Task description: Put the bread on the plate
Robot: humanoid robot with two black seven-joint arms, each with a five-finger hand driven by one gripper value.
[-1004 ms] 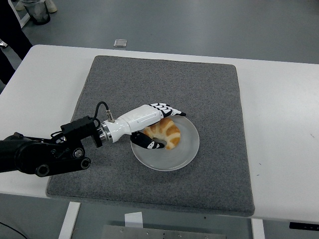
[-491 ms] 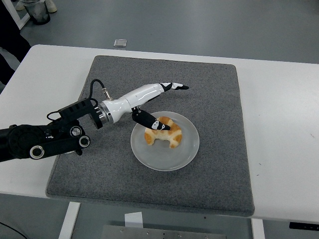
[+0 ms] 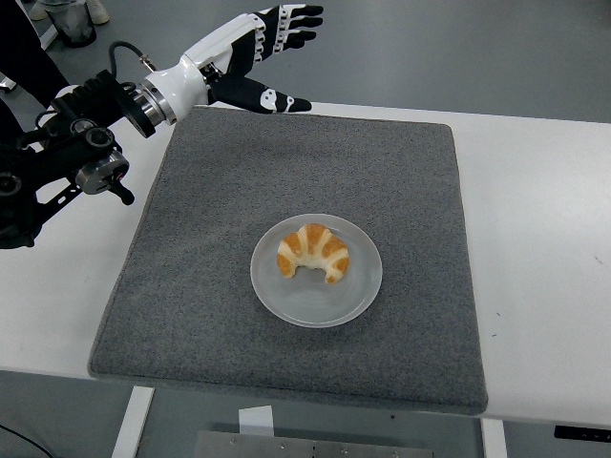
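At far left the black arm came in over the table's left edge, angled up & to the right. Its white forearm ended in the left hand, raised above the mat's back-left corner, well apart from the plate. Fingers were spread out flat, thumb sticking out below them, nothing held. Grey mat covered most of the white table, roughly square, w/ bare tabletop showing on both sides. Near the mat's middle, a bit toward the front, sat the round pale plate. The bread, a golden croissant w/ its curve opening toward the near edge, lay on the plate's back half, inside the rim, touched by no hand. Beyond the table, on the grey floor, a small square thing lay just past the back edge; can't tell what it was.
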